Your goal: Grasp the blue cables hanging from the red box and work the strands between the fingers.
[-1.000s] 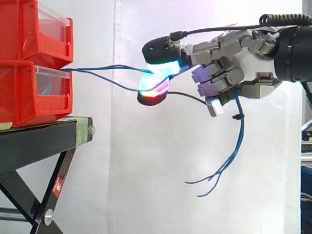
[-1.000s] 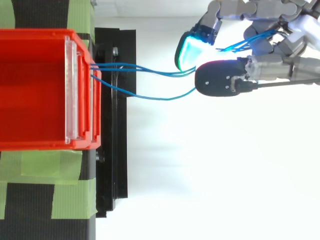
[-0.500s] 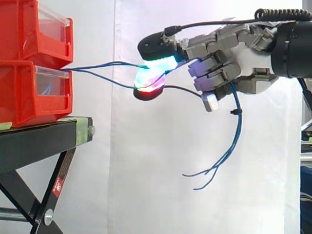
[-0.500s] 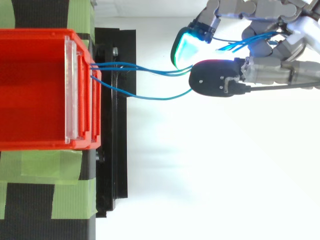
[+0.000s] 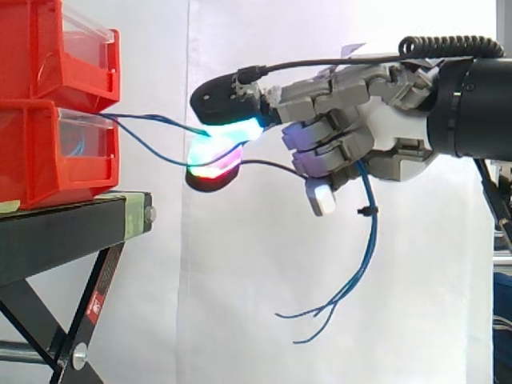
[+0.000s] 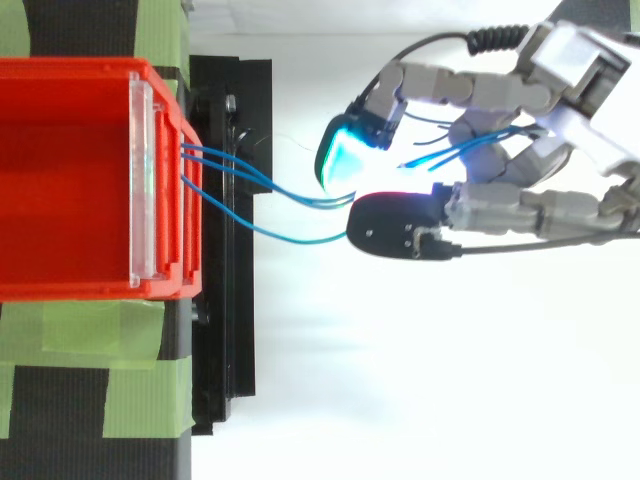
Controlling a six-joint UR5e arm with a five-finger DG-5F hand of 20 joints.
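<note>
Thin blue cables (image 5: pixel 152 132) run out of the lower red box (image 5: pixel 56 152) and sag toward my hand (image 5: pixel 352 132). The hand reaches in from the right, and its glowing fingertips (image 5: pixel 216 152) pinch the strands just right of the box. From the top view the cables (image 6: pixel 265 190) pass between a cyan pad (image 6: pixel 343 155) and a dark fingertip (image 6: pixel 395 225). Past the pinch the strands go through the curled fingers and their loose ends (image 5: pixel 352 272) dangle below the palm.
Two red boxes are stacked on a black stand (image 5: pixel 72 232) at the left, the upper box (image 5: pixel 60 48) above the cable box. Green tape (image 6: pixel 95 330) lies on the stand top. A white curtain hangs behind.
My hand has moved left toward the red box with the cables still pinched. The strands between box and fingertips are shorter and sag more, and the dangling ends swung left.
</note>
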